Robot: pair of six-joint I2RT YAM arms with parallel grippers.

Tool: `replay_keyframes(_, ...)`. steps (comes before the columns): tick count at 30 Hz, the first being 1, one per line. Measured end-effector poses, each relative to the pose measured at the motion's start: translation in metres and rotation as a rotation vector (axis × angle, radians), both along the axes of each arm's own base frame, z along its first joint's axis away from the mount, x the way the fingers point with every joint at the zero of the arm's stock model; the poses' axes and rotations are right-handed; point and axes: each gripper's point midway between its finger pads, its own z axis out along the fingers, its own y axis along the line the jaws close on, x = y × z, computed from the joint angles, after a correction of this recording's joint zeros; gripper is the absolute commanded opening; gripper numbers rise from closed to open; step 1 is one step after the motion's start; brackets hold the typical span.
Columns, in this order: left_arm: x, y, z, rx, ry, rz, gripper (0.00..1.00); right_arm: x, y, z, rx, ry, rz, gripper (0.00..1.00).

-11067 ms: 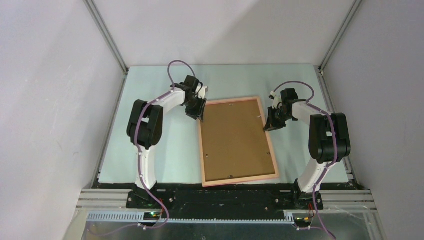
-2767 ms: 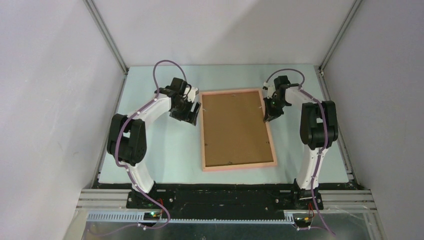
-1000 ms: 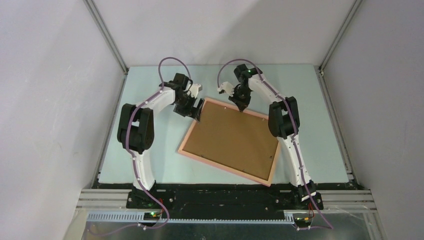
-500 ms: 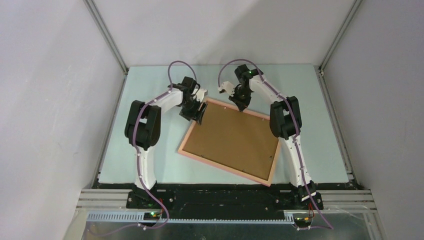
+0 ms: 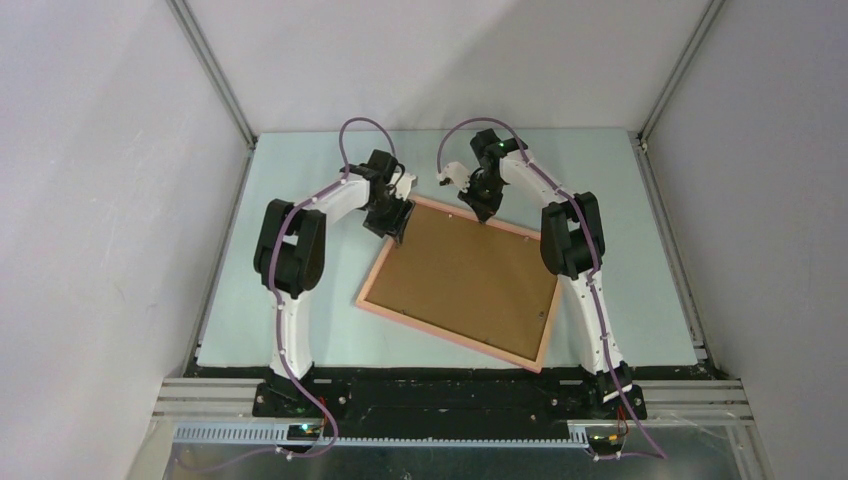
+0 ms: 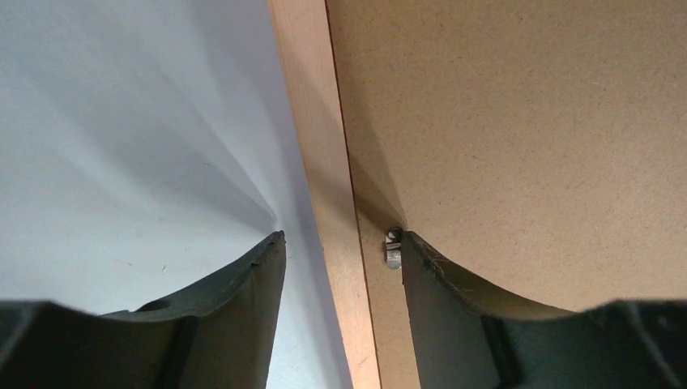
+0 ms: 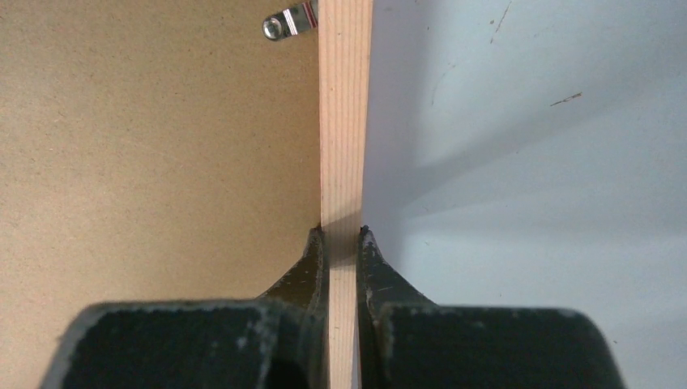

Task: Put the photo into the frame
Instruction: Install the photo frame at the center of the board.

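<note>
So the frame (image 5: 450, 336) is lying back-side-up on the pale table (image 5: 300, 300), twisted so it sits diagonally. One corner points toward the near edge on the right, just in front of the right arm's base. The plain brown backing board (image 5: 462, 280) fills the whole inside of it.

Moving farther back, the left fingers (image 6: 255, 284) are down at the frame's far-left corner. They're apart and straddle the pink rail. One finger is over bare table with a clear gap to the wood, and the other is over the board. A small metal clip (image 6: 393, 253) sits right at that finger's tip, though I can't tell if they actually touch.

A bit farther back and to the right, the right fingers (image 7: 308, 271) are squeezed together on the frame's far rail. One is on the board side and one on the table side, with the wood pinched between them. Another little clip (image 7: 290, 23) pokes from the rail over the board, farther along from that grip. Both arms arch in over the far half of the table.
</note>
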Motion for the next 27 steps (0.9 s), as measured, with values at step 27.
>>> replay_keyframes(27, -0.0026, -0.0029, 0.0003, 0.001, -0.023, -0.029, 0.53, 0.0001, -0.0003, 0.0001, 0.005, 0.001, -0.005, 0.00)
